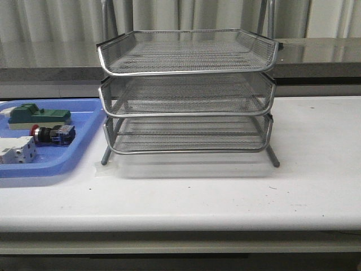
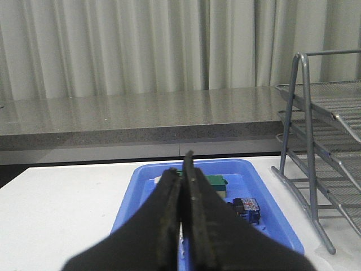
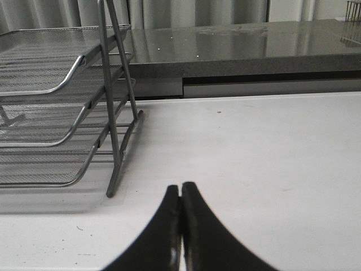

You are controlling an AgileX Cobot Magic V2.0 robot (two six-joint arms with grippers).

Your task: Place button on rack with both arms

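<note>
My left gripper (image 2: 184, 169) has its fingers pressed together with nothing between them, hanging above the near end of the blue tray (image 2: 271, 217) and looking straight down its length; I read that as a parked pose lined up for a pick, not a grasp. My right gripper (image 3: 180, 195) is likewise closed and empty, well above bare counter (image 1: 316, 169) on the right side, with the leg of the rack (image 1: 189, 93) just ahead and to one side of it. Neither arm shows in the front view. The button (image 1: 49, 134) lies on its side in the tray near the counter's left edge, red cap pointing away from the rack, blue-and-black body toward it. From the left wrist I see only its blue body, partly hidden behind my own fingers. A green block (image 1: 39, 116) sits just behind it and a white terminal block (image 1: 17, 151) just in front, so the fingers will have little room either side, I think. The rack stands mid-counter, all three mesh tiers empty, its open fronts facing me. Its left rim rises beside the tray's right wall, which I judge could catch the left arm on a direct carry across. Nothing has been lifted yet.
</note>
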